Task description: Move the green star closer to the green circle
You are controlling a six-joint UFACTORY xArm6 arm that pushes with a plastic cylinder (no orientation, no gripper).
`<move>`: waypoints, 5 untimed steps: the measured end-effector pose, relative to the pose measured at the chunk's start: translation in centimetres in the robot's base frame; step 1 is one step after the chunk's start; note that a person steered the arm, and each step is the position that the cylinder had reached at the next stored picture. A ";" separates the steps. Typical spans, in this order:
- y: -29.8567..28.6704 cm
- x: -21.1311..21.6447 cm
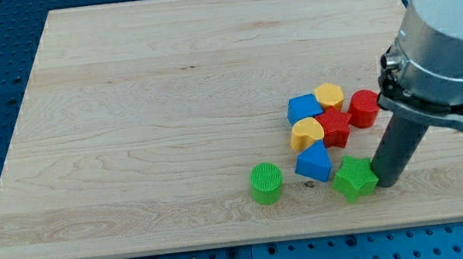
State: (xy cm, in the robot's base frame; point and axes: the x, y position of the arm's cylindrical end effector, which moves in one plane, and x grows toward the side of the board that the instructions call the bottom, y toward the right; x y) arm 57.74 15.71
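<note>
Here the green star (355, 177) lies near the board's bottom edge, right of the green circle (266, 183), with a blue block (313, 163) just above the gap between them. My tip (386, 184) presses the star's right side; it has nothing to open or grip. Pushing straight left, low enough to miss the blue block, should work best.

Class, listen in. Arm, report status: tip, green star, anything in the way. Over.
My tip at green star's right edge. Green circle sits further left, apart. Blue block close beside the path, upper side.
</note>
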 end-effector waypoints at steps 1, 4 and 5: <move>-1.4 0.0; -5.3 0.1; -5.8 -0.1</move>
State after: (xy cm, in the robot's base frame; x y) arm 57.65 9.93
